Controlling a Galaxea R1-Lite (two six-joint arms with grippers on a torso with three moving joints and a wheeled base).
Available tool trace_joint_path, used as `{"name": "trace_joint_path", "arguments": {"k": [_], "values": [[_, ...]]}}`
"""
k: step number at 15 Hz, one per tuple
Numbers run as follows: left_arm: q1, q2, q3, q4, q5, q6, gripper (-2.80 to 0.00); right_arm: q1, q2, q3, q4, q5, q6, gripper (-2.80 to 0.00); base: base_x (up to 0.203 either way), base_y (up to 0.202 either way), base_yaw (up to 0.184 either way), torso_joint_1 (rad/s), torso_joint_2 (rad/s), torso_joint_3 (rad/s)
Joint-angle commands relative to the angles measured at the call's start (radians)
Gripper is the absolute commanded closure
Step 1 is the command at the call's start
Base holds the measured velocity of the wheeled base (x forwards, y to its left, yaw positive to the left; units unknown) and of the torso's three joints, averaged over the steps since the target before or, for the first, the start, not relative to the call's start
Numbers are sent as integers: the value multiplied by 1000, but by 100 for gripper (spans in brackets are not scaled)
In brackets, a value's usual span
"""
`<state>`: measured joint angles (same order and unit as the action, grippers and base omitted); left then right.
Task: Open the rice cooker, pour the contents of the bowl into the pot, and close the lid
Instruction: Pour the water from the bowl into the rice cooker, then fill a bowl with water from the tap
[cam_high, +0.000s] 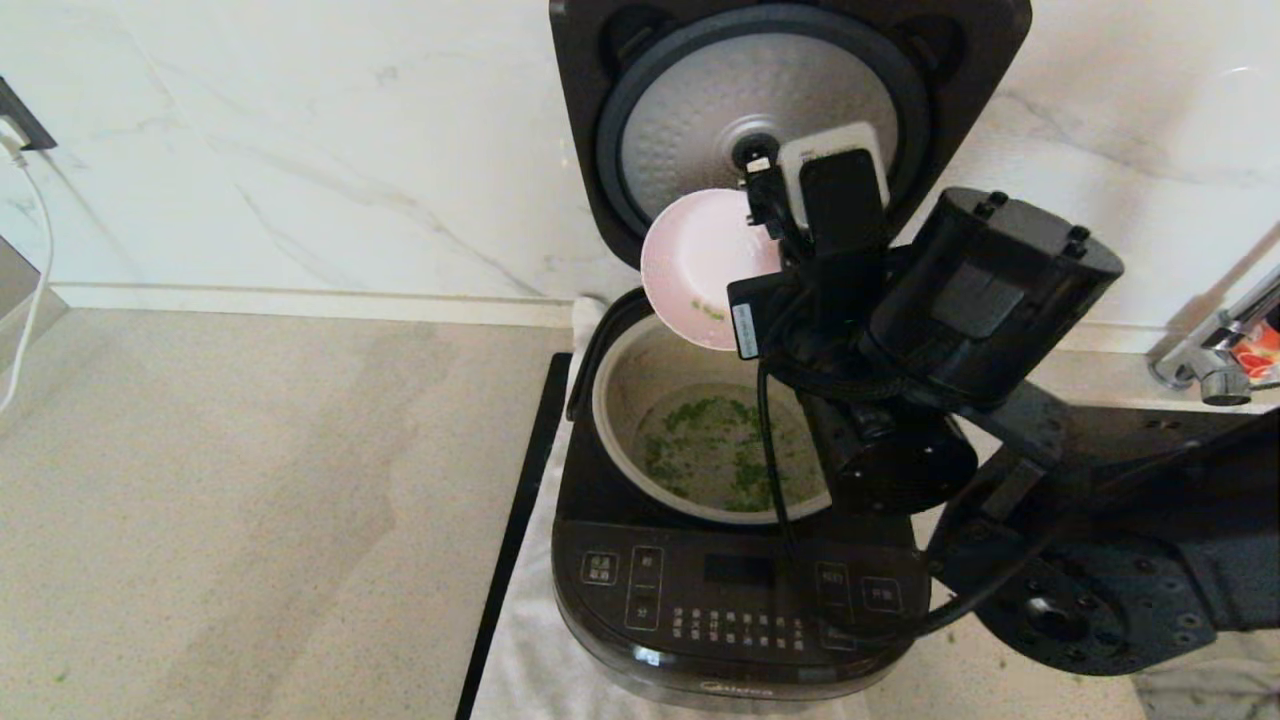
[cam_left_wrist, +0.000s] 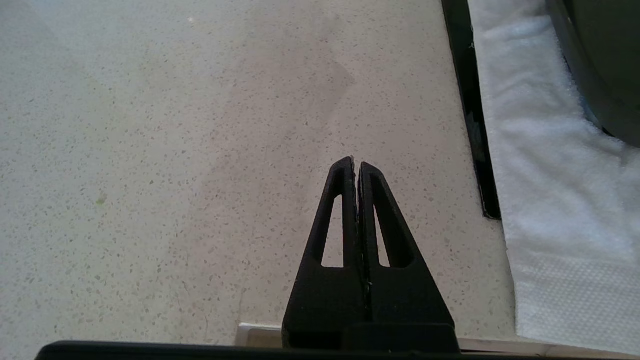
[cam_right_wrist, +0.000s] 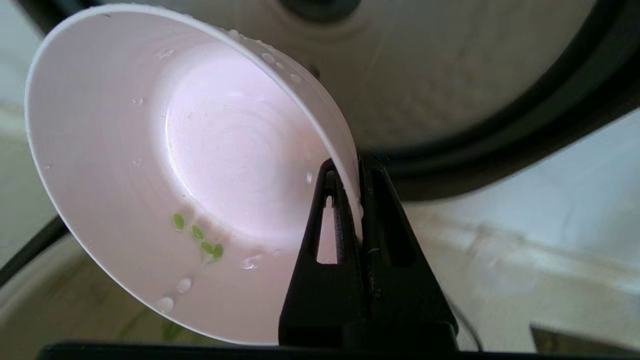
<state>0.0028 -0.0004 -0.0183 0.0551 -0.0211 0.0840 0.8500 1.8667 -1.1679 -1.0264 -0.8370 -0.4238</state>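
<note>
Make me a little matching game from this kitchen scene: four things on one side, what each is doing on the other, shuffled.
Things:
1. bowl
2. lid
3. pot
4. left gripper

States:
A. shut on nothing, above the bare countertop
B. tipped on its side, pinched at the rim by the right gripper
C. holds green bits in liquid
D. stands raised, silver underside showing

Pairs: 1-B, 2-D, 3-C, 4-A

Head camera looks down on the rice cooker (cam_high: 740, 560) — wrist cameras sit close.
</note>
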Motion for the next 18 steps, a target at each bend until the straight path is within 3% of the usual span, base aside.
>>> {"name": "trace_joint_path", "arguments": {"k": [1, 5, 7, 13, 16, 18], "values": [[0, -1, -1, 0, 0, 0, 0, 4, -125, -5, 310, 6, 128, 0, 0, 0, 0, 0, 0, 0], [0, -1, -1, 0, 0, 0, 0, -10, -312, -75, 894, 128, 472, 0, 0, 0, 0, 0, 0, 0], [0, -1, 0, 0, 0, 0, 0, -57, -396, -106, 1065, 224, 601, 0, 0, 0, 0, 0, 0, 0], [0, -1, 0, 0, 0, 0, 0, -221, -597, -94, 1386, 469, 752, 0, 0, 0, 0, 0, 0, 0], [0, -1, 0, 0, 0, 0, 0, -431, -644, -93, 1489, 638, 803, 0, 0, 0, 0, 0, 0, 0], [0, -1, 0, 0, 0, 0, 0, -628, -664, -88, 1552, 753, 814, 0, 0, 0, 0, 0, 0, 0]]}}
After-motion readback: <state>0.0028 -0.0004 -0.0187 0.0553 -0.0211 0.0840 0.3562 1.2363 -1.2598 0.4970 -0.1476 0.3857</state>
